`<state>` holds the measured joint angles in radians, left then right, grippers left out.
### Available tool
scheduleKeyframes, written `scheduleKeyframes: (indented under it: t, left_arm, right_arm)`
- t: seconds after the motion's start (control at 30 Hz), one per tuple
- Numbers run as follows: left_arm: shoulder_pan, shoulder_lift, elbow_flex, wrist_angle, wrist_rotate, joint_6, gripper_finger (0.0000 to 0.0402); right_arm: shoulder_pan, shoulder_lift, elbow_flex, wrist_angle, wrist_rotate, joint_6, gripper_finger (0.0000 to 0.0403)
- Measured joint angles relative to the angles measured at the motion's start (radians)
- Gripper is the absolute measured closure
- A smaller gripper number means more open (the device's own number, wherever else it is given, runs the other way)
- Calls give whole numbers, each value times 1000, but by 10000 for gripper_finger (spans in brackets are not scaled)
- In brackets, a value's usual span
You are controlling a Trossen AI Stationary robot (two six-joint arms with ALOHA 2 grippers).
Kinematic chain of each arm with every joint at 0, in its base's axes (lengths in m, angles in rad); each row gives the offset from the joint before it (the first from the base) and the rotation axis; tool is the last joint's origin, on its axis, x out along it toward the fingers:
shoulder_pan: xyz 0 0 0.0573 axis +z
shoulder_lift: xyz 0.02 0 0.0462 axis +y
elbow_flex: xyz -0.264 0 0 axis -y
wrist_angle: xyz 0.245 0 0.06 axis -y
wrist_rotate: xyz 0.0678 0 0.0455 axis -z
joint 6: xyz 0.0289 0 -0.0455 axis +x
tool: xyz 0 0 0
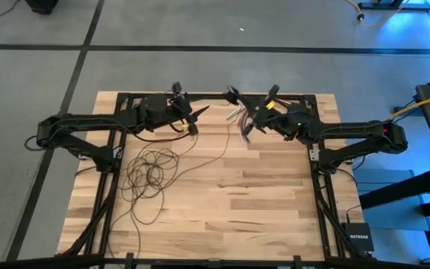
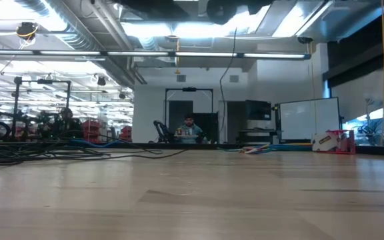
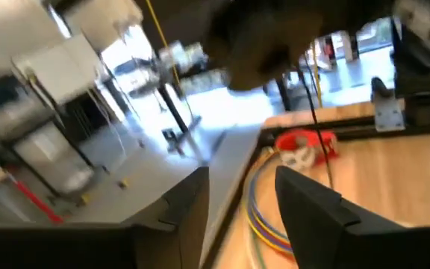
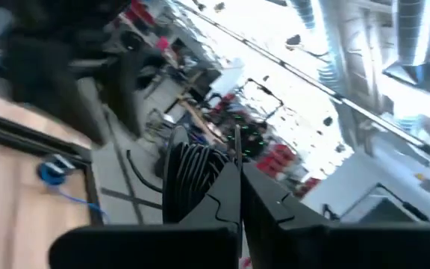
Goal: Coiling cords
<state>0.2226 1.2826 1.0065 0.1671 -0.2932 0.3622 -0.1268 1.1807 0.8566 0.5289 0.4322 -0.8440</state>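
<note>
On the pale wooden tabletop, thin dark looped cords sprawl at its left side, left hand raised near the far edge, fingers apart, right hand beside multicoloured wires, fingers together, gripping a strand of dark cord.

Multicoloured wires on wooden table.

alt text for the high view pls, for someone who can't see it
Seen from above, a thin dark cord lies in loose tangled loops on the left part of a wooden table. Both arms reach in at the far edge: the left gripper above the cord's strand, the right gripper beside a small multicoloured wire bundle.
</note>
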Motion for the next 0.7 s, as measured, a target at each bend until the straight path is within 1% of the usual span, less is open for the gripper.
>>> scheduleKeyframes:
  t: [0.13, 0.23, 0.37, 0.47, 0.57, 0.7]
  left_arm:
    - [-1, 80, 0, 11, 64, -115, 251]
    - [-3, 179, 0, 34, 84, -146, 251]
    - [-1, 313, -1, 198, 84, -135, 251]
    - [-1, 382, -1, 311, 81, -67, 251]
    - [-1, 426, -1, 364, 81, -16, 251]
    - [0, 458, 0, 401, 81, -14, 251]
  right_arm:
    - [-17, -1, 0, 19, 4, -23, 399]
    - [-31, 2, 1, 26, 0, -24, 400]
    - [-52, 4, 1, 19, -13, -17, 398]
    - [-53, 4, 1, 21, -15, -18, 399]
    - [-50, 4, 1, 20, -20, -24, 399]
    - [-50, 4, 1, 16, -31, -24, 398]
